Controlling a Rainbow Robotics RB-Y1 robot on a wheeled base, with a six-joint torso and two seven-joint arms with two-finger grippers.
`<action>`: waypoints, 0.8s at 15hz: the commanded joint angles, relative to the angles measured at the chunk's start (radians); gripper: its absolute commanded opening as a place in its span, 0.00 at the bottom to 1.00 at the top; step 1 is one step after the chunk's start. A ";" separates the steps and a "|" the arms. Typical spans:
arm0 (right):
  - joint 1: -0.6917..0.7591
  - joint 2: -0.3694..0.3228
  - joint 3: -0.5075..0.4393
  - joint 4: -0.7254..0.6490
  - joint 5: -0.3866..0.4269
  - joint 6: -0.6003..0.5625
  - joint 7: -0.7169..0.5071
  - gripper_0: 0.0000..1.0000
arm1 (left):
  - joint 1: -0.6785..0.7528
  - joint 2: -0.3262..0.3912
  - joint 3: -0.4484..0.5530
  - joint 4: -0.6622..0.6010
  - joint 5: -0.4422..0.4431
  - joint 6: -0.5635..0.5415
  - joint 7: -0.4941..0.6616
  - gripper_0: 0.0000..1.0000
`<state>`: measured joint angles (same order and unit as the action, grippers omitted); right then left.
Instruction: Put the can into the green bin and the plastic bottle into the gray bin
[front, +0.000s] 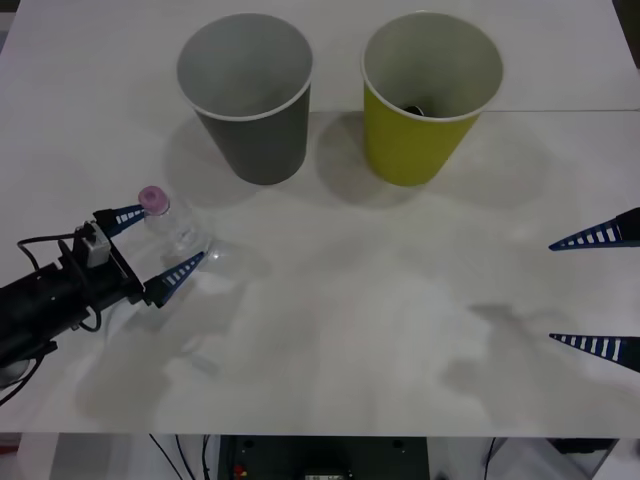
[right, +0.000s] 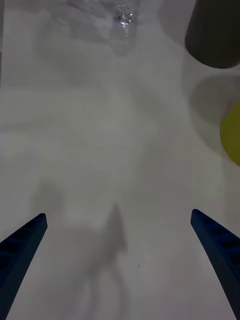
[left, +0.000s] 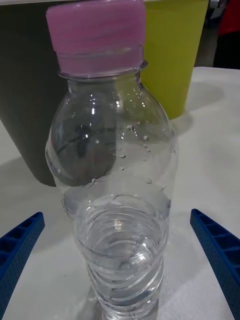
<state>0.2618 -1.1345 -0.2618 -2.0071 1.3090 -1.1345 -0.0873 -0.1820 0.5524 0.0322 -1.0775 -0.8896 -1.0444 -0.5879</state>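
The plastic bottle (front: 172, 225), clear with a pink cap, stands upright on the white table at the left. My left gripper (front: 170, 235) is open with one finger on each side of the bottle; the left wrist view shows the bottle (left: 117, 200) between them with gaps on both sides. Behind it stand the gray bin (front: 246, 95) and, to its right, the green bin (front: 428, 95). A small dark thing (front: 415, 108) lies at the green bin's bottom; I cannot tell if it is the can. My right gripper (front: 552, 292) hangs open and empty at the right edge.
The table (front: 350, 300) is bare white between the two arms and in front of the bins. The right wrist view looks across it to the bottle (right: 122, 20), the gray bin (right: 215, 35) and an edge of the green bin (right: 232, 132).
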 joint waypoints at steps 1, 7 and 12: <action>0.000 0.000 0.000 0.000 0.000 0.000 0.000 1.00 | -0.022 -0.019 0.000 -0.001 -0.032 0.021 0.013 1.00; 0.000 0.000 0.000 0.000 0.000 0.000 0.000 1.00 | -0.037 -0.043 0.000 0.001 -0.061 0.029 0.039 0.01; 0.000 0.000 0.000 0.000 0.000 0.000 0.000 1.00 | -0.037 -0.043 0.000 0.001 -0.066 0.027 0.057 0.00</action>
<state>0.2618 -1.1345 -0.2618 -2.0071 1.3090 -1.1345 -0.0873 -0.2195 0.5092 0.0320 -1.0779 -0.9555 -1.0164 -0.5343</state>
